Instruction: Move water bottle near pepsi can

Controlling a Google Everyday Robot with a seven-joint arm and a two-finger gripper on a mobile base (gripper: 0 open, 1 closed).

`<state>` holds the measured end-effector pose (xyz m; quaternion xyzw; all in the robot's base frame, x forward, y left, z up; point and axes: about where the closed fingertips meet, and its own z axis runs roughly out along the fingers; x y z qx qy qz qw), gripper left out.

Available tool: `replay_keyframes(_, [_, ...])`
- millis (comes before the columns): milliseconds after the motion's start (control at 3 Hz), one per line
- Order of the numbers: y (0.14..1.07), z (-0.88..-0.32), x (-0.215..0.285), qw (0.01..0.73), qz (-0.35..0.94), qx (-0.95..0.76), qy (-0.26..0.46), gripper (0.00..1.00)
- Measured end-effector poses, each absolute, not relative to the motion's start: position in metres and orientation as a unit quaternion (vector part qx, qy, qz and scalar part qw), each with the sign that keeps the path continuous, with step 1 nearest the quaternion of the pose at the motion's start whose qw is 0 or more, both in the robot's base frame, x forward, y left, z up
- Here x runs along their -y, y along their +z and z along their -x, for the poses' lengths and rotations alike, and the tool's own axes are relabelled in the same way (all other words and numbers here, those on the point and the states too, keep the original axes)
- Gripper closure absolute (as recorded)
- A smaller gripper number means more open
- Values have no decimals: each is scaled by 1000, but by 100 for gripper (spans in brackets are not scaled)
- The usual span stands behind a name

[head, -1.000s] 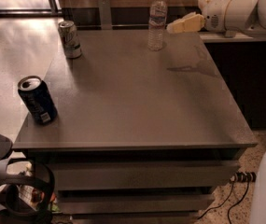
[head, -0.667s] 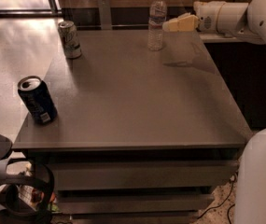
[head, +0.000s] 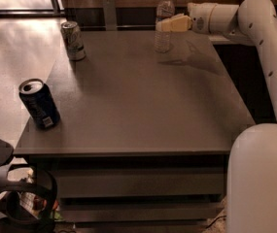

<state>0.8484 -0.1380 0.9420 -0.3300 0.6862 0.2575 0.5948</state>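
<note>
The water bottle [head: 163, 41], clear with a white cap, stands upright at the far edge of the grey table [head: 138, 106]. The pepsi can [head: 39, 103], dark navy with a silver top, stands upright at the table's front left corner, far from the bottle. My gripper [head: 166, 24] reaches in from the right at the bottle's mid height and overlaps its body. The white arm [head: 264, 42] runs from the lower right up to the gripper.
A pale silver-green can [head: 73, 41] stands at the table's far left. A low wall and ledge run behind the table. A dark counter stands to the right. A black office chair stands beside the table at lower left.
The gripper has moved left from beside the bottle until it overlaps the bottle's body. The bottle and both cans have not moved.
</note>
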Motion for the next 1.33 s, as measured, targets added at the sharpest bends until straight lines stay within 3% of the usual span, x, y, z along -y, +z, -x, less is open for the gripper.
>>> replay_keyframes(333, [934, -858, 122, 593, 330, -685, 266, 0])
replay_keyframes(667, [923, -868, 109, 590, 327, -684, 277, 15])
replay_keyframes(1000, [921, -869, 105, 589, 329, -684, 279, 38])
replay_keyframes(1333, [919, -869, 100, 587, 330, -684, 281, 69])
